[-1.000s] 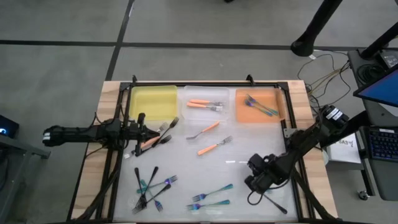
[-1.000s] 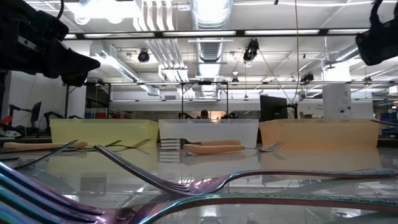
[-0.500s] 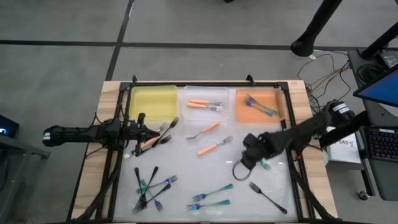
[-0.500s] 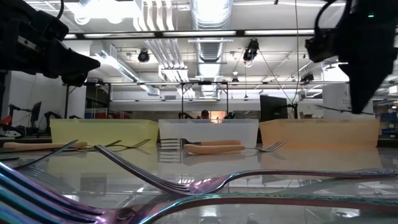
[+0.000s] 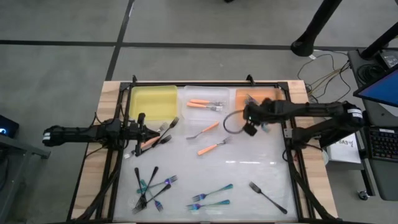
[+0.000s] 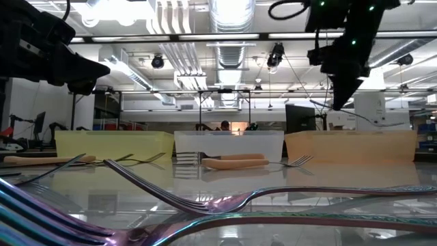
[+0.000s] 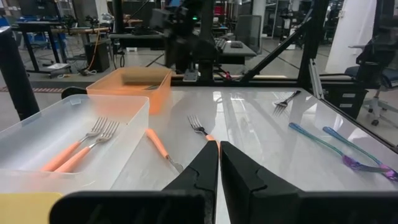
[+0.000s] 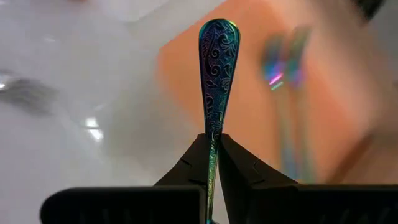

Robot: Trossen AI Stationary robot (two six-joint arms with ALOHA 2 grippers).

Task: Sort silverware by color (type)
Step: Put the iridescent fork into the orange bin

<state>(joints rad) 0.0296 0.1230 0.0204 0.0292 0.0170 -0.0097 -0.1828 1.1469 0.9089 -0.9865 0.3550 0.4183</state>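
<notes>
My right gripper hangs over the table's far right, beside the orange bin, shut on a teal-blue fork. That bin holds more teal forks. The clear bin holds orange forks, and the yellow bin stands to its left. Loose silverware lies flat on the table: two orange forks, two teal forks, a black fork and a mixed pile. My left gripper waits shut and level at the table's left. My right gripper pinches the teal-blue fork's patterned handle between its two fingertips. The handle's rounded end sticks out past the fingertips, in line with them. The fingers slant downward. The fork is lifted clear of the table, and its tine end is hidden behind the fingers.
A black frame runs around the glossy table top. Several forks lie close to my left gripper. The middle right of the table has bare surface. Cables and a stand foot lie on the floor beyond the far right corner.
My right gripper has carried the teal-blue fork from the near right part of the table up and toward the far edge, to beside the orange bin, turning its wrist on the way. The black fork stays where it lay.
</notes>
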